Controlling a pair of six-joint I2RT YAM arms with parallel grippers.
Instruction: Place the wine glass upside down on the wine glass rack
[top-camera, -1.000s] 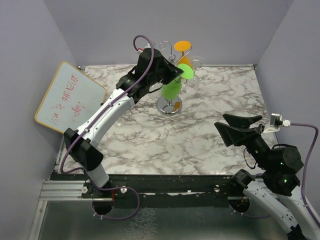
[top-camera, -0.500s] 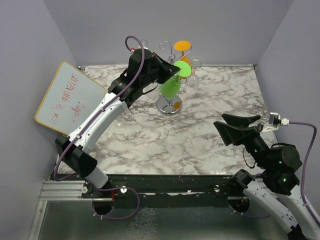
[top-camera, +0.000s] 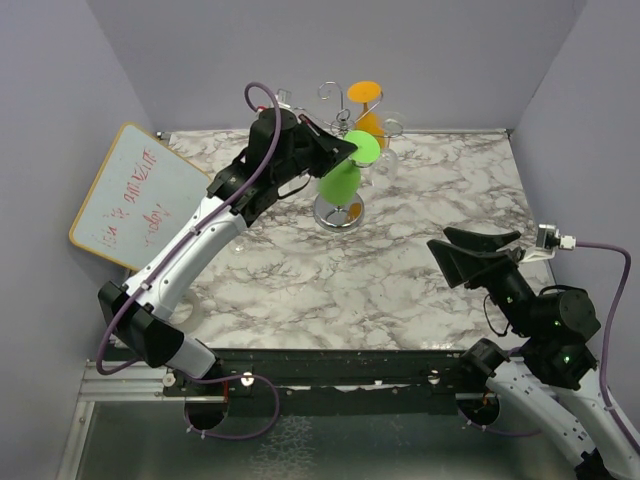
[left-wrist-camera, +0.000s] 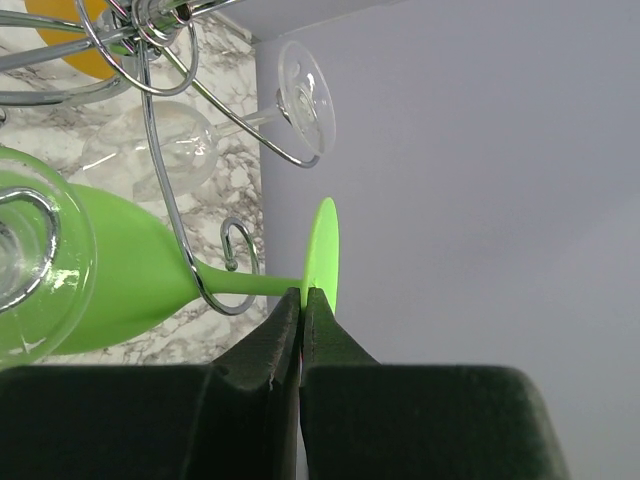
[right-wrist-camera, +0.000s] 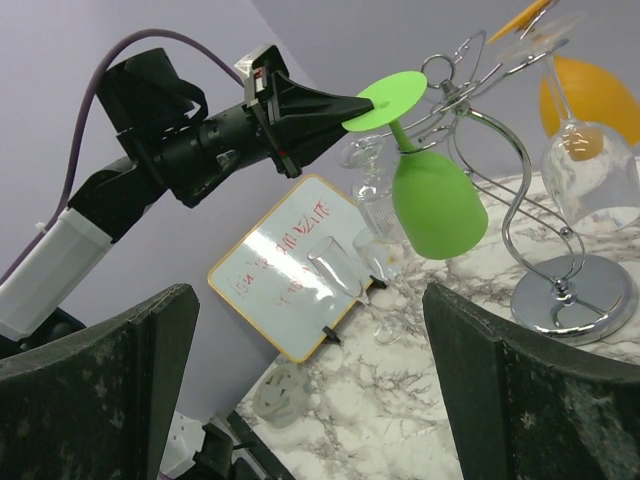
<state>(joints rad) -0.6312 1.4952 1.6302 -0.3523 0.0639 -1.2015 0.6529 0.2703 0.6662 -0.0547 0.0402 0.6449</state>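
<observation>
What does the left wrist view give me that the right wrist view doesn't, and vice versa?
Only left wrist: a close-up of the left gripper pinched shut on the foot rim of the green wine glass, its stem crossing a curled hook of the wine glass rack. Only right wrist: the rack's round base, the whiteboard, the green glass hanging bowl down, the right gripper open. Both: green glass, rack hooks, an orange glass, a clear glass.

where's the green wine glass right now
In the top view the green wine glass is upside down at the rack, far middle of the table, its foot pinched by the left gripper, the orange glass just behind.
</observation>
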